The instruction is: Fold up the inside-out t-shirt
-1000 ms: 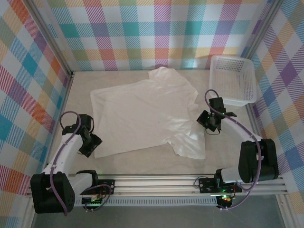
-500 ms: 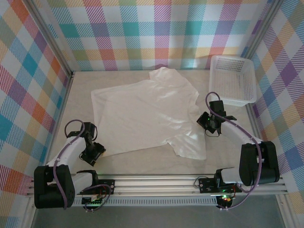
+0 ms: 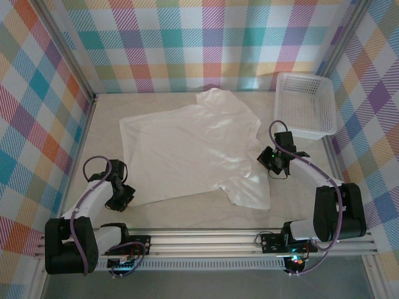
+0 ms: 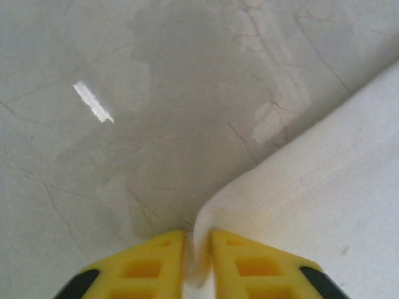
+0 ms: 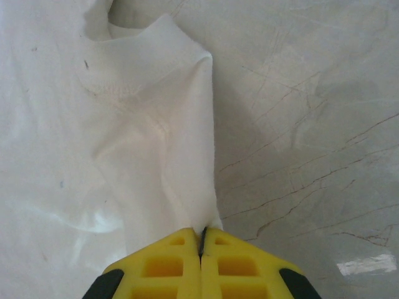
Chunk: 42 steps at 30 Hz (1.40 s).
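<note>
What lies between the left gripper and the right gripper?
The inside-out t-shirt, spread out, as the top view shows; the left gripper and right gripper each pinch an edge.

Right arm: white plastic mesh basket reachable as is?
Probably not as is: the right pincer is shut on the cream cloth t-shirt. The white plastic mesh basket sits just beyond it, bare table between.

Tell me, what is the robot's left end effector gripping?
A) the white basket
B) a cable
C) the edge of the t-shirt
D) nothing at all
C: in the left wrist view, the left end effector pinches the edge of the t-shirt between its yellow tips.
</note>
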{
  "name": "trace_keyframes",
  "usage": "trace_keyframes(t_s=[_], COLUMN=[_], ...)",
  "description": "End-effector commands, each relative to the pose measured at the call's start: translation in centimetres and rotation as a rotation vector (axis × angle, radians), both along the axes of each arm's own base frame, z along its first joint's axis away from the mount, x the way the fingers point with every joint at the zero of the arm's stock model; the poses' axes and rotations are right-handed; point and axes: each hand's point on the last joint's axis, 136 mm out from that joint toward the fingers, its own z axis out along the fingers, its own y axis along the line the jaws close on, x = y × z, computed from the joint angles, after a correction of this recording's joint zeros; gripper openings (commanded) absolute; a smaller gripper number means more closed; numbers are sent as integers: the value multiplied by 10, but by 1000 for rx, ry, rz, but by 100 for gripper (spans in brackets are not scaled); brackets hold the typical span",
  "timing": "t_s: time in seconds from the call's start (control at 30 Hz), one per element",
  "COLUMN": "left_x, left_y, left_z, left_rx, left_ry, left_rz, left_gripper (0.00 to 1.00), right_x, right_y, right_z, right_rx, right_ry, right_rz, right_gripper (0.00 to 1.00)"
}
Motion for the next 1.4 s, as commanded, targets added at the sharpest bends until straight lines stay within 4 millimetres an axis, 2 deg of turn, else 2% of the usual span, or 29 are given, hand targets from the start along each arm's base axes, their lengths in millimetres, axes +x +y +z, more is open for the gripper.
trace_keyframes(t_s=[0.0,0.1,0.27,0.37,0.5,0.67,0.83,0.93,1.03,1.17,1.27,1.37], left_x=[-5,-15,-24,-15,0,37,75,103,124,155,168,171], left_y=[5,17,29,30,32,25,26,29,34,23,22,29], left_z=[1,16,35,46,73,99,105,106,99,93,84,69], left_rx=[28,98,172,172,189,148,155,166,184,116,103,136], left_ry=[15,52,31,-39,-129,-238,-252,-259,-229,-242,-249,-211], left_rz=[5,4,78,71,48,3,-24,-42,-47,-77,-69,-47], left_gripper=[1,0,0,0,0,0,0,0,0,0,0,0], right_x=[3,-14,-55,-61,-57,-28,9,29,48,65,78,92], right_y=[-1,-14,-37,-37,-36,-30,-28,-27,-18,-10,-13,-13], right_z=[3,-5,-25,-20,-5,28,49,48,44,49,54,43], right_rx=[-2,-60,-133,-127,-131,-106,-114,-115,-93,-60,-69,-90], right_ry=[-4,43,90,62,50,-35,-88,-80,-59,-56,-93,-62], right_rz=[5,-33,-125,-120,-105,-95,-106,-105,-73,-58,-83,-70], right_gripper=[0,0,0,0,0,0,0,0,0,0,0,2])
